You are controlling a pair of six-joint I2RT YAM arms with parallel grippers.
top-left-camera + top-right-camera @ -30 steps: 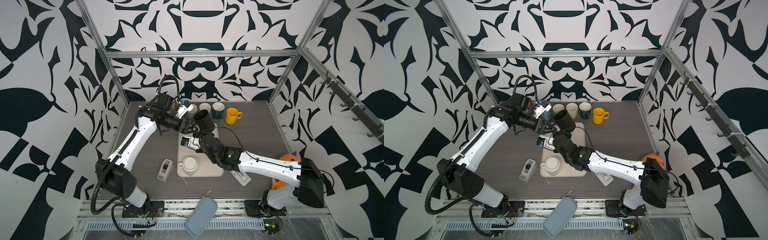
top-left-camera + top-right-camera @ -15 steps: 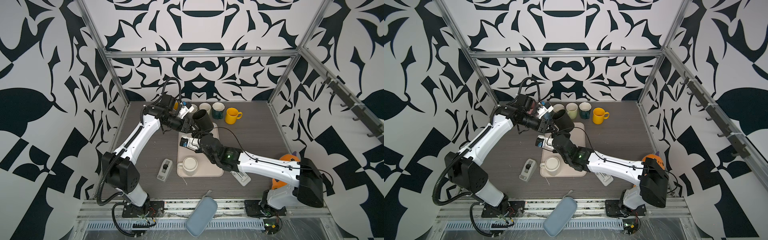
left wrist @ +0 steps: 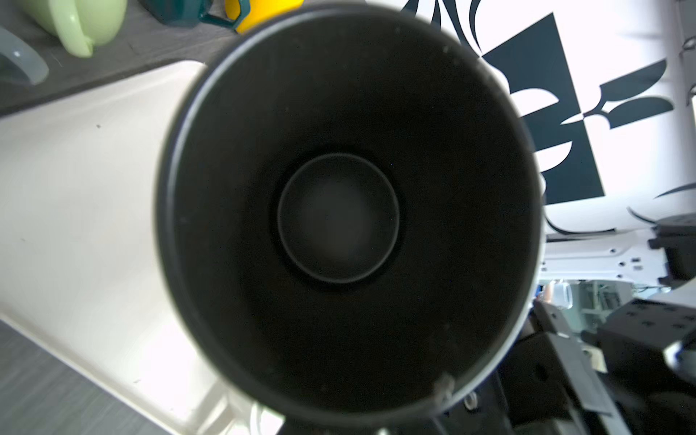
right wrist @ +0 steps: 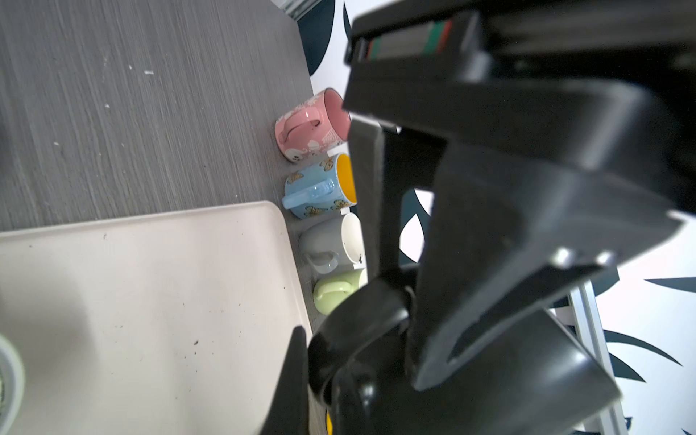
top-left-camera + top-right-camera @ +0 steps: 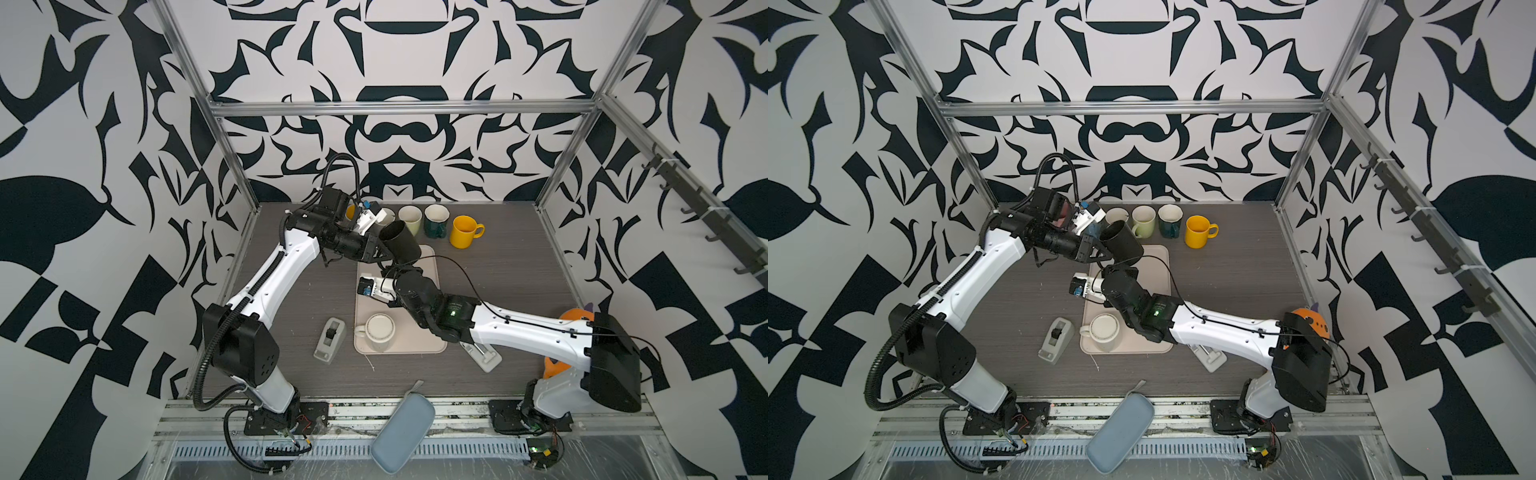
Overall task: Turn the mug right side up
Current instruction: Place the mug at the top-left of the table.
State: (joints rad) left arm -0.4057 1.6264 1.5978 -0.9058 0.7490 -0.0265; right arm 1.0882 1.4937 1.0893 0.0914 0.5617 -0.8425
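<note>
My right hand [image 5: 392, 268] clamps the tilted black ceramic mug [image 5: 403, 246] from six o'clock (mouth toward ten o'clock); my left hand [image 5: 376, 253], clamped or apart, I cannot tell.

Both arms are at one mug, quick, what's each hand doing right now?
Left hand: at the black mug, grip cannot be told.
Right hand: closed, holding the mug.
</note>
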